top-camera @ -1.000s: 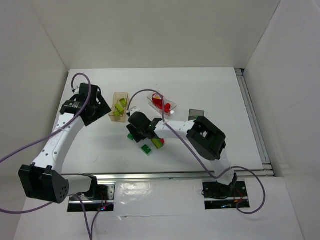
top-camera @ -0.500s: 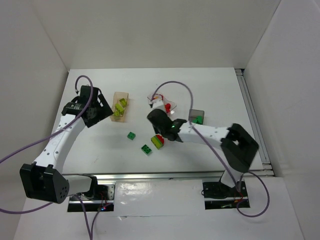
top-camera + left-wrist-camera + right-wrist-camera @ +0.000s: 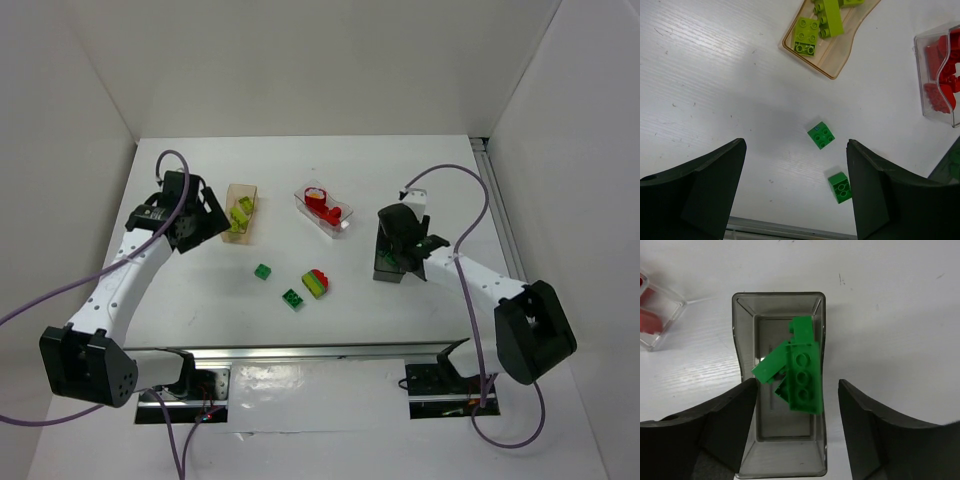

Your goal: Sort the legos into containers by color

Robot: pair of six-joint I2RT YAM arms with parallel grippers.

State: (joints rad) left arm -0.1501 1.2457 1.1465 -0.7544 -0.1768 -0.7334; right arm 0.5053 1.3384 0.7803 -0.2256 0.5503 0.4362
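Note:
The dark grey container [image 3: 742, 390] holds green legos [image 3: 804, 374], and my right gripper [image 3: 797, 432] hovers over it, open, one finger on each side and touching nothing. From the top view that gripper [image 3: 396, 248] covers most of the dark container [image 3: 384, 272]. The tan container [image 3: 240, 212] holds yellow-green legos [image 3: 808, 35]. The clear container [image 3: 326, 208] holds red legos [image 3: 940, 75]. Loose on the table lie two green legos [image 3: 821, 135] [image 3: 840, 187] and a red and yellow-green stack [image 3: 317, 283]. My left gripper [image 3: 796, 200] is open, above the table near the tan container.
White walls close in the table on the left, back and right. A metal rail [image 3: 505, 240] runs along the table's right edge. Purple cables loop over both arms [image 3: 100, 270].
My right arm has swung right, from the loose legos at the table's middle to above the dark container, and its jaws now stand open. The left arm has barely moved.

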